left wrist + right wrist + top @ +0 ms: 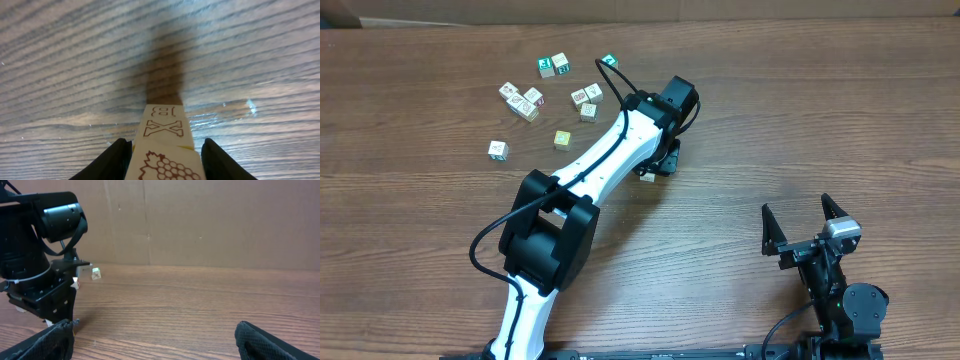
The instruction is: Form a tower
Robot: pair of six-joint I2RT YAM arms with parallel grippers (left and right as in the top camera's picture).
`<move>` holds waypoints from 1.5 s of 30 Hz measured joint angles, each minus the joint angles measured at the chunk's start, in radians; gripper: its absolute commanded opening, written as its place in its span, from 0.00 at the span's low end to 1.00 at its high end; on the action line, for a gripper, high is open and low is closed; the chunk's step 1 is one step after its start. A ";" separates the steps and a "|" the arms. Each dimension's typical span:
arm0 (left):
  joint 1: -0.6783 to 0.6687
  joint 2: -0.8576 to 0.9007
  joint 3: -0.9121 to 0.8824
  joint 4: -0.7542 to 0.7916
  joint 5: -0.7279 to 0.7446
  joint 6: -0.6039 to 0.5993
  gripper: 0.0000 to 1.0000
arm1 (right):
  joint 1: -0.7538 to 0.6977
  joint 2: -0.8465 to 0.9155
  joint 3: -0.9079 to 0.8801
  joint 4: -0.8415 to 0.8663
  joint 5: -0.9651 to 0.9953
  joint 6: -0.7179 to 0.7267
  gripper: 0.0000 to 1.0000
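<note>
The tower (165,130) fills the bottom of the left wrist view. Its top cube has a red grape picture on a pale face, and the cube below shows a brown X. My left gripper (164,145) stands straight over it, a black finger on each side of the top cube with thin slivers of gap, so the jaws are open. From overhead the left gripper (658,160) covers the stack, and only a white corner of the tower (647,176) shows. My right gripper (797,206) rests wide open and empty at the front right.
Several loose picture cubes (530,102) lie scattered at the back left, the nearest one (562,139) a short way left of the left arm. One green-marked cube (95,273) shows far off in the right wrist view. A cardboard wall (200,220) stands behind the table.
</note>
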 measured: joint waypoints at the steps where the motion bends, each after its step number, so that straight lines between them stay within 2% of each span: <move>1: 0.000 0.000 0.006 -0.001 0.000 0.000 0.41 | 0.000 0.000 0.000 0.000 0.000 0.000 1.00; 18: 0.026 -0.002 0.029 -0.032 0.000 0.000 0.27 | 0.000 0.000 0.000 0.000 0.000 0.000 1.00; 33: 0.029 -0.002 0.029 -0.034 0.004 0.000 0.27 | 0.000 0.000 0.000 0.000 0.000 -0.001 1.00; 45: 0.029 -0.002 0.029 -0.034 0.017 0.000 0.24 | 0.000 0.000 0.000 0.000 0.000 0.000 1.00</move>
